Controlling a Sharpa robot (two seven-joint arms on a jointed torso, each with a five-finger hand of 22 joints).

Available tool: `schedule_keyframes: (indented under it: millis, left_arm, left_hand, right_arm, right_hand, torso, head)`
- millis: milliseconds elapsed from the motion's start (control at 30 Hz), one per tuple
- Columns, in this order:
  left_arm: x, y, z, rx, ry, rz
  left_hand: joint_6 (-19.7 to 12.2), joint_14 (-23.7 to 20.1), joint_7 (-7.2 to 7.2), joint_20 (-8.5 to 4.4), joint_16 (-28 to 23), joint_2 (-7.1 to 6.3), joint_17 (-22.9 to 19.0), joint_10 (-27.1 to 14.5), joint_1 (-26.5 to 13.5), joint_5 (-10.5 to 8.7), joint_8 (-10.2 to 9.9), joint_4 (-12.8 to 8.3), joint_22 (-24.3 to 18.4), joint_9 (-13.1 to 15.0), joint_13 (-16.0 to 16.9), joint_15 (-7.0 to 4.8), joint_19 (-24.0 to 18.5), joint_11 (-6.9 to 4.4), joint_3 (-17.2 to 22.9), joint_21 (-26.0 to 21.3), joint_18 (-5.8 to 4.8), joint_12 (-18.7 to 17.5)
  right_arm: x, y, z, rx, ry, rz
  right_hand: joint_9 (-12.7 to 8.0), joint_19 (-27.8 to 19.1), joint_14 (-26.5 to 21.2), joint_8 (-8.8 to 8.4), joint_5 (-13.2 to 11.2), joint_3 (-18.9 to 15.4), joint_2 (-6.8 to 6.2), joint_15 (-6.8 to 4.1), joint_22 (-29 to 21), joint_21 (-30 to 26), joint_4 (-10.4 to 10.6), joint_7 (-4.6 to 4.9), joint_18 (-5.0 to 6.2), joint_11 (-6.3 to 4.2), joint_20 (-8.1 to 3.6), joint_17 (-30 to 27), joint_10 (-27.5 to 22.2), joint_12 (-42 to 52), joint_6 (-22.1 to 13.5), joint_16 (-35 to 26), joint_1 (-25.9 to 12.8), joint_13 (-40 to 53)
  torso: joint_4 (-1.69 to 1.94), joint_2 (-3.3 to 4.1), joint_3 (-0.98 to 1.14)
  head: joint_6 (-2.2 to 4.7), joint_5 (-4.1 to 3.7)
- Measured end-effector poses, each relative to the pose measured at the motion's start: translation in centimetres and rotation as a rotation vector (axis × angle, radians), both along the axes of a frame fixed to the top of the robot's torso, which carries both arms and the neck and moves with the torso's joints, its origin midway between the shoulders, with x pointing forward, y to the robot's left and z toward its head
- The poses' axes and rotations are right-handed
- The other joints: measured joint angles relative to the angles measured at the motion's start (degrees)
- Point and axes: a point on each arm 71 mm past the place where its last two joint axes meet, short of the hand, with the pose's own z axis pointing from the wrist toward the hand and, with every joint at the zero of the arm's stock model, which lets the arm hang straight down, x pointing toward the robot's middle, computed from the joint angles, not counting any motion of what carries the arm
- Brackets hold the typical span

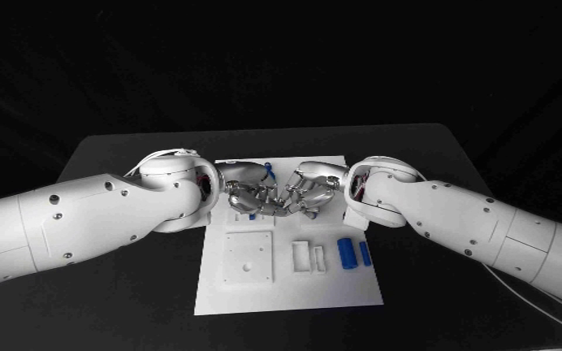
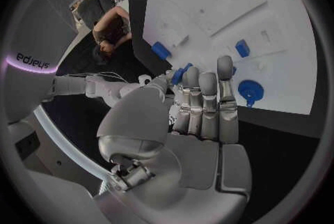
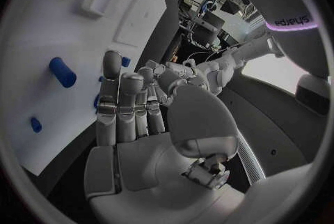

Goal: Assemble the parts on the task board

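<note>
The white task board (image 1: 293,286) lies in the middle of the black table. Both hands meet fingertip to fingertip over its far half. My left hand (image 1: 246,192) is part open, and a small blue part (image 2: 181,73) shows near its fingertips. My right hand (image 1: 310,188) reaches in from the other side, thumb near its fingertips, with a blue piece (image 3: 125,61) beside them; whether it grips that piece is hidden. A blue cylinder (image 1: 347,252) and a thinner blue part (image 1: 365,253) lie on the board's near right. A blue round part (image 1: 267,171) lies just beyond the hands.
A raised square plate (image 1: 248,257) sits on the board's near left, with two narrow white frames (image 1: 310,257) beside it. A small blue part (image 1: 252,217) lies just in front of the left hand. Black table surrounds the board.
</note>
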Motion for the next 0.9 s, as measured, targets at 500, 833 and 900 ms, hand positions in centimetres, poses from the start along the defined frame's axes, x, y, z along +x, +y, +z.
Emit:
schedule_keyframes:
  millis: [500,833,900]
  left_arm:
    - [0.02,-0.01,-0.07,-0.004,0.023,0.007]
    - [-0.08,-0.11,-0.16,0.004,0.042,-0.001]
    - [-0.11,-0.12,-0.18,0.005,0.048,-0.002]
  left_hand:
    - [0.0,0.0,0.00,0.00,0.0,1.62,0.2,0.0,1.3,1.86,0.0,-0.3,0.0,0.0,0.0,0.00,0.0,0.00,2.2,0.1,0.00,0.0]
    - [0.0,0.0,0.00,0.00,0.0,1.33,0.2,-0.2,3.8,7.12,-0.3,-3.5,0.0,-0.2,-0.1,0.00,0.0,-0.21,4.8,0.2,0.00,-0.4]
    - [-0.1,0.0,-0.10,0.00,0.0,1.39,0.2,-0.2,4.4,7.78,-0.3,-4.4,0.0,-0.2,-0.2,0.00,0.0,-0.20,5.2,0.2,0.00,-0.7]
  right_arm:
    - [-0.07,0.13,-0.03,-0.007,0.001,0.007]
    - [-0.09,0.16,-0.09,-0.012,0.001,0.006]
    - [-0.08,0.15,-0.11,-0.013,0.001,0.005]
  right_hand:
    - [0.0,0.0,0.0,0.00,0.0,0.0,0.00,0.00,0.0,0.0,0.0,0.04,0.00,0.08,0.00,0.0,0.1,0.0,-0.1,0.0,0.0,0.0]
    - [0.0,0.0,0.0,-0.03,0.0,0.2,0.00,0.03,0.2,-0.2,0.2,0.11,0.00,0.09,0.00,0.0,0.1,-0.2,-0.1,0.0,0.0,0.0]
    - [0.0,0.0,0.0,-0.05,0.0,0.2,0.00,0.03,0.2,-0.2,0.2,0.04,0.00,0.09,0.00,0.0,0.1,-0.2,-0.2,0.0,0.0,0.0]
  torso:
    - [0.03,0.01,-0.02]
    - [0.01,0.01,0.03]
    - [0.01,0.01,0.03]
  head:
    - [-0.15,0.01]
    - [-0.29,-0.02]
    - [-0.30,-0.04]
